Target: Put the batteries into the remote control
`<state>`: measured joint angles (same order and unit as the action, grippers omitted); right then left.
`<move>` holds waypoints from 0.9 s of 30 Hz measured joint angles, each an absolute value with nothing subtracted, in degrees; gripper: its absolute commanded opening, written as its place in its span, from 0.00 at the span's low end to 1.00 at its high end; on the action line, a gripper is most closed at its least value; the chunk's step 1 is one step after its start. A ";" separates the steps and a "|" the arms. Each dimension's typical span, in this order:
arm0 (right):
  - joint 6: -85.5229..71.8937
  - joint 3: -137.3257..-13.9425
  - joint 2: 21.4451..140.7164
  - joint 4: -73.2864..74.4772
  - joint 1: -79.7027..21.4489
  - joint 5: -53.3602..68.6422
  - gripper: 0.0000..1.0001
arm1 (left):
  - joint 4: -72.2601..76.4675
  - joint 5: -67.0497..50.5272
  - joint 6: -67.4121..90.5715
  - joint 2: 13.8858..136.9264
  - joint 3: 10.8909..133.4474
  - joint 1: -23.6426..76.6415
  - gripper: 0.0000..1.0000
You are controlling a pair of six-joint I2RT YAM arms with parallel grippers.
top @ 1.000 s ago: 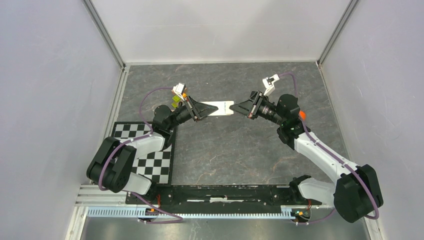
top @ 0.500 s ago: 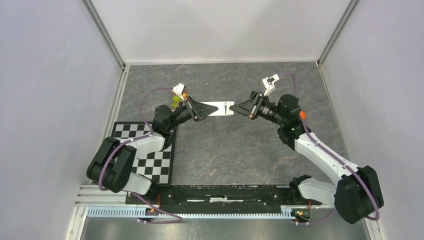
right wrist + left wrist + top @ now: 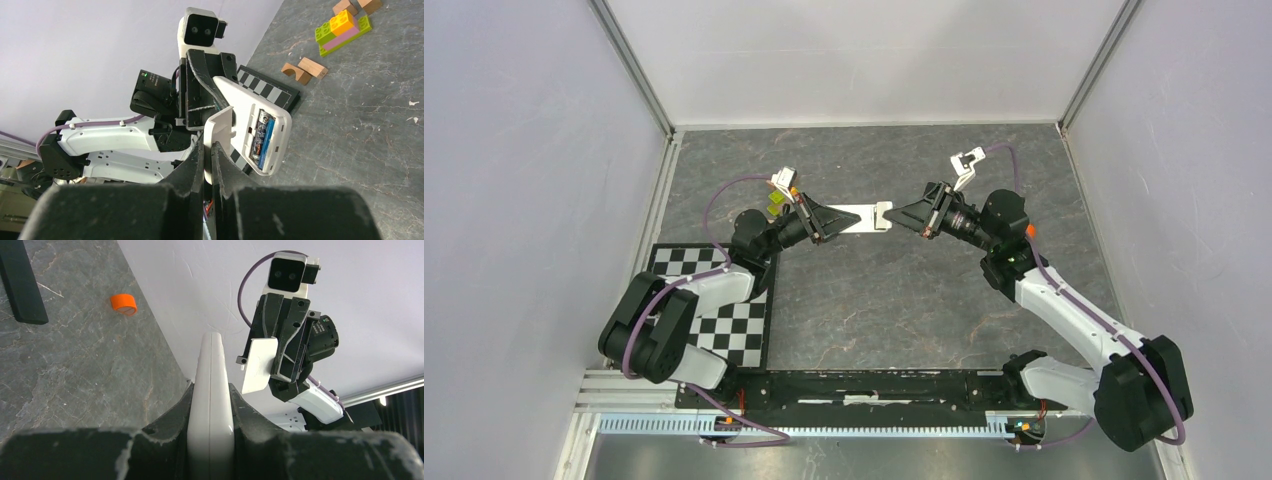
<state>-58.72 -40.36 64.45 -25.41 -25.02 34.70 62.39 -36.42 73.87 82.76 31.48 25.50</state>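
Over the grey stone-patterned worktop [image 3: 874, 300], with the black-and-white checkerboard mat [image 3: 744, 325] lying at its near left, my two arms reach in from either side and meet near the middle, fingertips facing each other. My left gripper [image 3: 824, 220] is clamped on the remote control [image 3: 856, 217], squeezing its front and back faces so the white body sticks out past my fingers toward the right arm, lifted off the surface. My right gripper [image 3: 902, 215] is pinched tight on the battery cover [image 3: 883, 216], a thin white plate held edge-on between the fingertips, just beside the free end of the remote; I cannot tell whether the two touch. From my right wrist the remote's plain white back faces me with its compartment uncovered at the end nearest me. From my left wrist a long black bar [image 3: 20, 282] lies on the worktop at the far left. A stack of coloured building bricks [image 3: 345, 27] and a few wooden blocks [image 3: 302, 70] sit well apart from the remote. Inside the open compartment the blue battery [image 3: 268, 141] lies lengthwise, touching a darker battery [image 3: 258, 134] whose colour I cannot make out. An orange round cap [image 3: 123, 304] rests on the stone near the black bar.
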 measured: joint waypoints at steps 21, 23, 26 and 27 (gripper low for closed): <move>-59.90 -40.36 66.72 -26.96 -25.32 36.25 0.00 | 64.47 -38.89 75.22 82.91 32.21 25.50 0.02; -60.10 -40.36 66.72 -27.27 -25.41 36.25 0.00 | 64.84 -39.07 75.53 82.91 32.21 25.50 0.02; -60.27 -40.36 66.76 -27.46 -25.39 36.23 0.00 | 65.21 -39.16 75.88 82.94 32.21 25.50 0.02; -60.31 -40.36 66.83 -27.55 -25.39 36.23 0.00 | 65.32 -39.16 75.96 82.98 32.21 25.50 0.02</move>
<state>-60.31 -40.36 66.83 -27.55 -25.39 36.23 65.32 -39.16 75.96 82.98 32.21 25.50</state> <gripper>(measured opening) 0.087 0.279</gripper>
